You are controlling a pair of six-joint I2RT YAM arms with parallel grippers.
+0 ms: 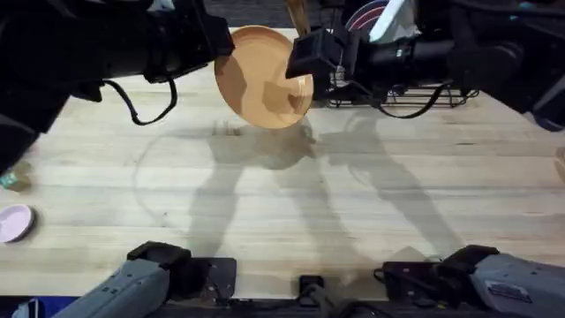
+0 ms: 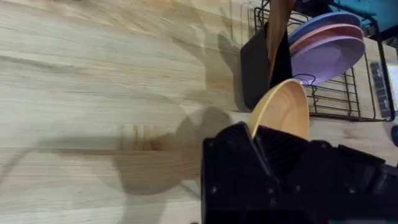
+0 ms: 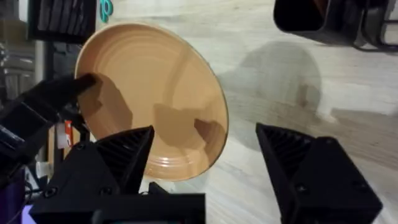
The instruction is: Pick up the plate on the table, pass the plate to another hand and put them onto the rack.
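A: Near edge of the table [image 1: 265, 230] noted: both arm bases, bare pale wood between them. A small pink dish [image 1: 15, 223] is logged at the left edge.

B: And the plate [image 1: 260, 78]?

A: Held off the wood near the far side, its shadow cast below. Round, shallow, orange-tan, glossy, raised rim; faint concentric rings are seen in the right wrist view [image 3: 152, 102]. It is tilted up on edge, its hollow face turned toward the right gripper [image 3: 205, 162].

B: Grippers?

A: The plate's left rim is pinched by the left gripper [image 1: 212, 49], closed on it. The right gripper's fingers [image 3: 124, 152] are spread wide, one in front of the plate's lower face and the other clear of the rim; contact cannot be told.

B: Farther back?

A: The rack [image 2: 348, 93] is recorded to the right of the plate, lavender and pink plates [image 2: 329, 46] stood upright in it.
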